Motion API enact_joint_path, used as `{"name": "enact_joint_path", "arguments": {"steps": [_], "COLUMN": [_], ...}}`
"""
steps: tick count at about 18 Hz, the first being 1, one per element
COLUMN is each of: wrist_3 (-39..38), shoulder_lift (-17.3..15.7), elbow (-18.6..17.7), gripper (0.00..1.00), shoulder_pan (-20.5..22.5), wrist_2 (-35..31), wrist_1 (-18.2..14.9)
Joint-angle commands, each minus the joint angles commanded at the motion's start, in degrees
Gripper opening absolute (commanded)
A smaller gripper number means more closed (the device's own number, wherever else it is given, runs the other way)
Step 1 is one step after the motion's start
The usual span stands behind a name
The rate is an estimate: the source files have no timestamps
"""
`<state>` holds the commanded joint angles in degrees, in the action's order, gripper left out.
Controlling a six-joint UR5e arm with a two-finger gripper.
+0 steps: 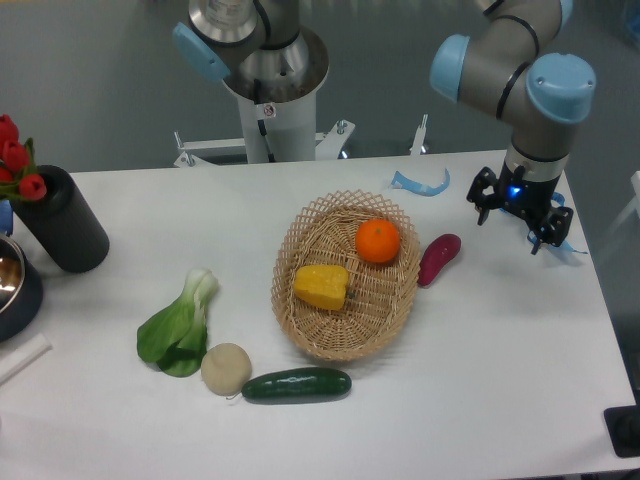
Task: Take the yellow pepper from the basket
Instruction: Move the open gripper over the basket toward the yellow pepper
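Note:
The yellow pepper point(322, 286) lies on its side in the middle of the oval wicker basket point(302, 342), just left of and below a round orange fruit point(378, 240). My gripper point(512, 214) hangs over the table's right side, well to the right of the basket and past the purple vegetable. Its black fingers are spread open with nothing between them, and a blue light glows at the wrist.
A purple vegetable point(438, 258) lies right of the basket. A cucumber point(296, 385), a beige round vegetable point(226, 368) and bok choy point(180, 324) lie at front left. A black vase with red tulips point(58, 222) stands far left. Blue plastic pieces point(420, 183) lie behind the basket.

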<state>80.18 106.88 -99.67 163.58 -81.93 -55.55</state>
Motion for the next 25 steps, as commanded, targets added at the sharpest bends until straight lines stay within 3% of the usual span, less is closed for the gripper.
{"name": "enact_joint_path", "arguments": {"steps": [3,8,11,15,21,25], "wrist_3": [-8.79,-18.82,-18.48,-18.13,0.73,12.61], "shoulder_lift": [-0.35,-0.44,-0.27,-0.18,-0.79,-1.14], "elbow": [0.35,0.79,0.53,0.52,-2.37,-2.90], "gripper": [1.00,1.00,1.00,1.00,1.00,1.00], "shoulder_pan": [-3.42,-10.37,-11.61,-13.63,-14.95,-18.37], "wrist_2": [5.18,5.99,9.58,9.77,9.07,1.27], "wrist_1": [0.00,0.18,1.75,2.02,1.50,1.67]}}
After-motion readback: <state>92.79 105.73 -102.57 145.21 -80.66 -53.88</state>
